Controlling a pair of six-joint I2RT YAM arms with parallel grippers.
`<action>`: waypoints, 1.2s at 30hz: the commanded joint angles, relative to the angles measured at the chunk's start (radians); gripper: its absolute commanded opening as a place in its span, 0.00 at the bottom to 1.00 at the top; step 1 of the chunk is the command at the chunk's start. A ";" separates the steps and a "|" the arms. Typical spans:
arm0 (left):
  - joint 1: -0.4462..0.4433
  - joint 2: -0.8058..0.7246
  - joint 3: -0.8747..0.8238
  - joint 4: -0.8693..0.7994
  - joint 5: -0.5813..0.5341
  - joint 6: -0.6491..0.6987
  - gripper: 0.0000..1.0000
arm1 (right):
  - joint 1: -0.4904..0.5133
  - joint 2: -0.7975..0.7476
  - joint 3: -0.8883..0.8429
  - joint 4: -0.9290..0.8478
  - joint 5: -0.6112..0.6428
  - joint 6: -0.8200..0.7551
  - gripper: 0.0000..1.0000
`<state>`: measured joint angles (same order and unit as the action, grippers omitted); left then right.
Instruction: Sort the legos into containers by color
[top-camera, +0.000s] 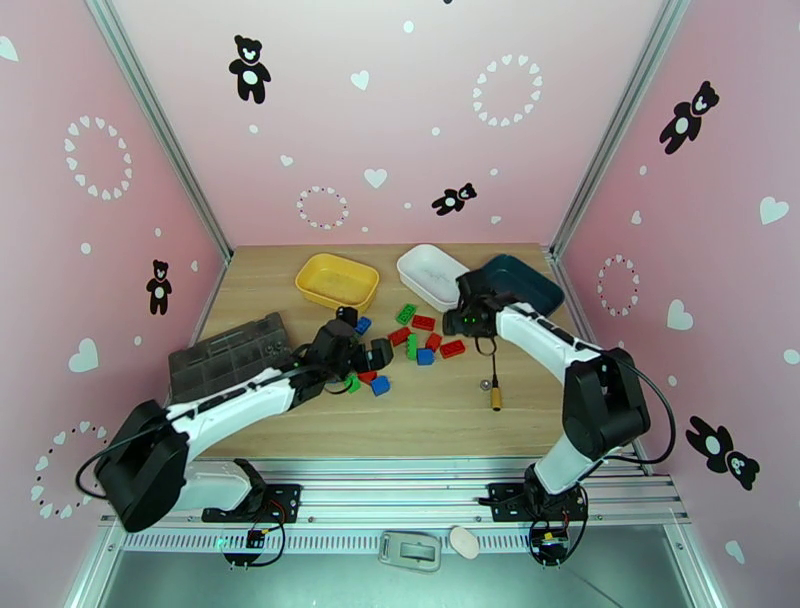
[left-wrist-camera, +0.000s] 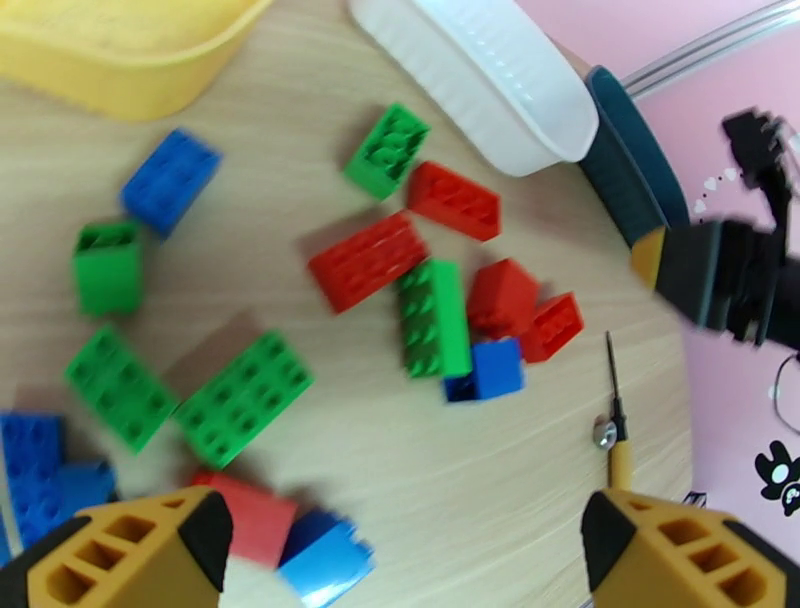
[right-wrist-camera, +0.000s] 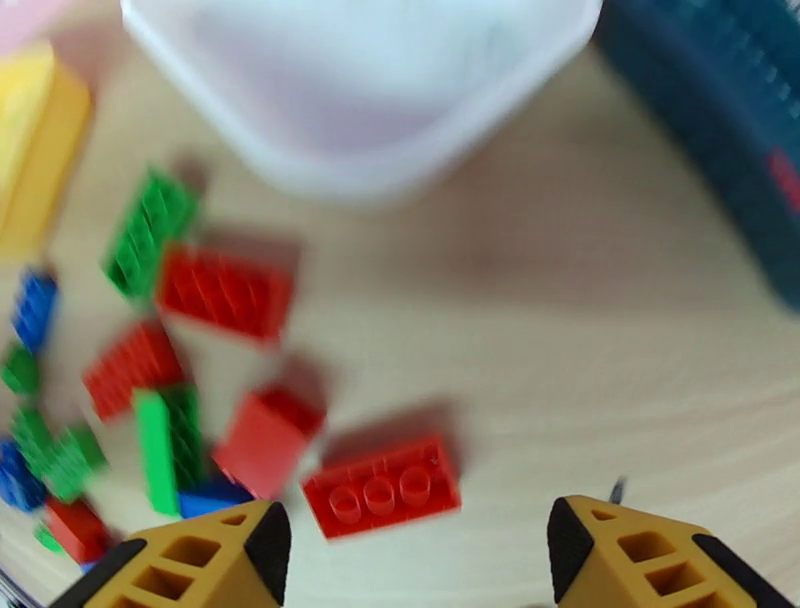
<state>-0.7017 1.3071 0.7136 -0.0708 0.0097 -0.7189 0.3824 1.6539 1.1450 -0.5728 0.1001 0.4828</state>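
- Closest in, the left gripper (left-wrist-camera: 400, 560) has its yellow-orange fingers (left-wrist-camera: 130, 550) spread wide with nothing between them. It hangs over the near-left part of the brick scatter.
- Over on the right, the right gripper (right-wrist-camera: 415, 560) is also spread and empty, poised just above a red brick (right-wrist-camera: 382, 487) at the right fringe of the scatter.
- Between the two grippers the legos (top-camera: 415, 340) — red, green and blue — lie loose on the wooden table (top-camera: 440, 415), near of the bins.
- Along the far side sit the yellow bin (top-camera: 337, 280) to the left, the white bin (top-camera: 432, 275) in the middle and the teal bin (top-camera: 520, 283) just beside it on the right.
- Right of the bricks and near of the right gripper lies a yellow-handled screwdriver (top-camera: 495, 390).
- At the left edge of the table rests a flat dark grey organizer box (top-camera: 230, 355), well apart from the bins.
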 joint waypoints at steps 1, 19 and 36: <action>0.010 -0.064 -0.038 -0.012 -0.040 -0.021 0.98 | 0.030 -0.047 -0.066 -0.014 0.012 0.007 0.77; 0.014 -0.055 -0.035 0.004 -0.016 -0.026 0.98 | 0.079 0.124 -0.048 0.031 0.025 -0.022 0.81; 0.015 0.009 -0.024 0.047 0.014 -0.035 0.98 | 0.026 0.254 0.086 0.017 0.005 -0.044 0.79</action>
<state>-0.6952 1.2949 0.6800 -0.0525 -0.0044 -0.7448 0.4122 1.8832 1.1927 -0.5457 0.1169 0.4488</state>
